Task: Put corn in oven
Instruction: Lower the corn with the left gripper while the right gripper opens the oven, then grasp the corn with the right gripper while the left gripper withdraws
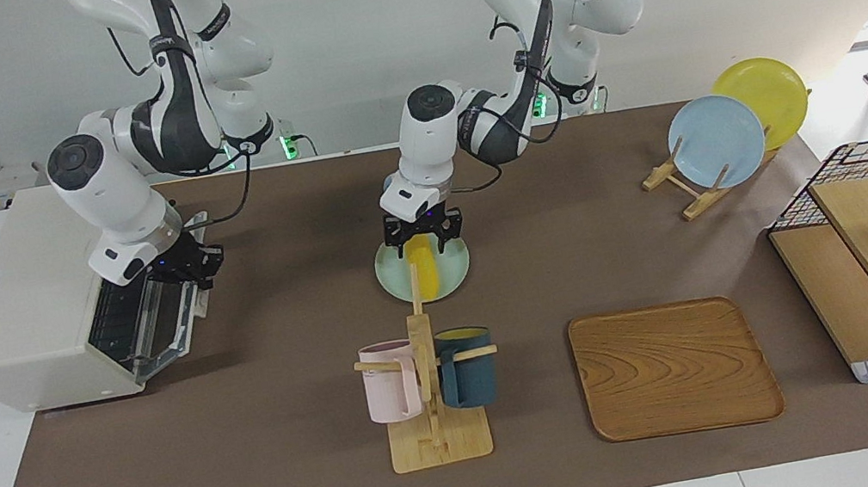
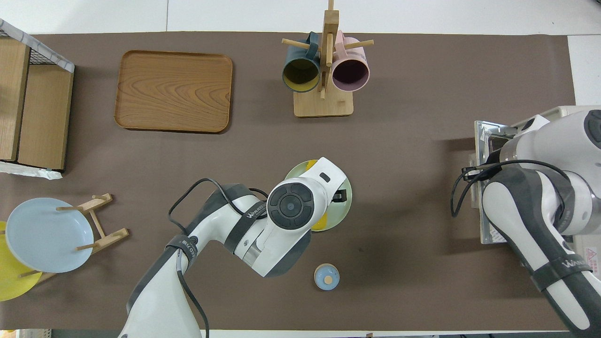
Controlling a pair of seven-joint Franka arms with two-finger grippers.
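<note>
Facing view: off-white boxy toaster oven (image 1: 35, 307) at the right arm's end with glass door (image 1: 167, 320) dropped partway, right gripper (image 1: 185, 267) shut, at the door. Bright yellow corn cob (image 1: 426, 272) not yet lifted, lying on pale green round plate (image 1: 456, 270) mid-table, left gripper (image 1: 421, 232) spread wide just above it. Left to do: grasp, carry, place inside; oven interior apparently bare, wooden tray (image 1: 674, 367) holding nothing.

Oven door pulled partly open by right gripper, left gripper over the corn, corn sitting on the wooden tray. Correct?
Not quite. The corn lies on the pale green plate, not on the wooden tray, which the facing view shows bare. The rest holds: the right gripper is at the oven door, which hangs partly open, and the left gripper is over the corn.
</note>
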